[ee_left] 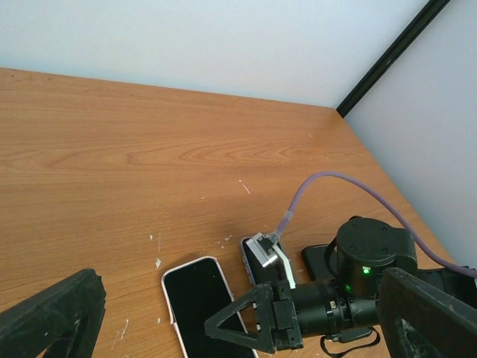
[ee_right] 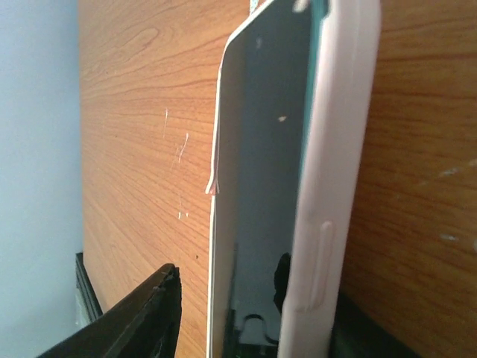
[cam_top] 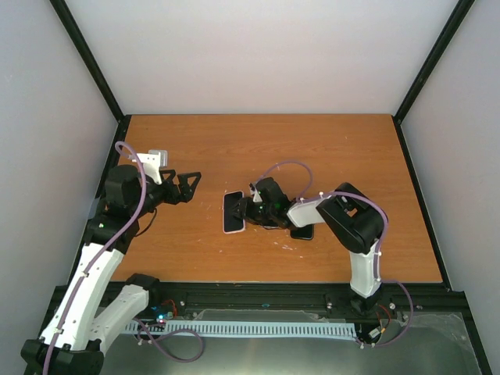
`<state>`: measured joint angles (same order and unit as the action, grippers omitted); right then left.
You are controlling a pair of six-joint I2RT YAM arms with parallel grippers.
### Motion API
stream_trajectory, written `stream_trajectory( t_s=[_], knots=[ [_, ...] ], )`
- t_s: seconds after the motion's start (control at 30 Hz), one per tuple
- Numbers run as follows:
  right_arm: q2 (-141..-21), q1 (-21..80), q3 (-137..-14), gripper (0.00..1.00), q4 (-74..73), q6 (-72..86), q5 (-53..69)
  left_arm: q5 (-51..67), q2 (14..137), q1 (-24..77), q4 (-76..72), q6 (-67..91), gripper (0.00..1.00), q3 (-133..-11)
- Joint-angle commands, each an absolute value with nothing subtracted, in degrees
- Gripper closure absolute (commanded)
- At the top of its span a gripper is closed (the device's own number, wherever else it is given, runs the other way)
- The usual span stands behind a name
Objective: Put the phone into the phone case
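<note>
Phone (cam_top: pixel 233 211), glossy dark slab, lies flat mid-bench (cam_top: pixel 328 148) inside the phone case (ee_right: pixel 335 149), which is pale, rubbery-looking, w/ rounded corners. On 1 long side the pink rim (ee_right: pixel 212 186) curls up, so prob. the seating step, not finished. Right hand (cam_top: pixel 244 209) is at the middle of the case's long right side, jaws apart, clamping nothing. Next move: press that rim home w/o skidding on smooth wood. Left hand (cam_top: pixel 187 183) spread wide, empty, well apart.
</note>
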<state>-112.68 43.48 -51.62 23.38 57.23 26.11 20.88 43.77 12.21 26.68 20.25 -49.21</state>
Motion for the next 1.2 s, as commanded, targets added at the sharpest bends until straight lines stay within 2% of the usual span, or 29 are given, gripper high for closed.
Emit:
stream_trajectory(
  t_s=[0.0,0.17,0.33,0.37,0.53,0.77,0.93,1.17],
  knots=[
    [-108.5,43.5,-51.5,0.52,17.7,55.4,22.8,19.8,43.3,12.2,26.8,21.2,0.01,-49.5],
    [-102.0,43.2,-51.6,0.34,8.0,50.3,18.6,20.3,44.3,12.2,27.5,21.7,0.00,-49.6],
    [-94.0,42.7,-50.9,0.33,-6.3,45.0,10.3,20.7,44.2,12.3,27.6,22.3,0.01,-50.2],
    [-92.4,42.3,-50.3,0.36,-8.3,44.3,8.7,20.9,44.2,12.2,27.6,22.4,0.01,-50.1],
    [-82.7,39.3,-45.5,0.67,-17.4,42.2,0.5,21.7,44.3,12.2,27.1,22.9,0.00,-49.4],
    [-70.1,36.1,-40.5,0.95,-27.7,40.5,-5.3,23.1,45.3,12.2,26.9,23.5,0.01,-49.1],
    [-66.0,35.2,-36.4,0.97,-29.9,41.6,-5.5,23.6,45.6,12.2,26.4,24.4,0.01,-48.7],
    [-67.2,33.7,-33.5,0.97,-29.5,42.9,-5.1,24.3,45.6,12.2,26.2,25.6,0.00,-48.3]
  ],
)
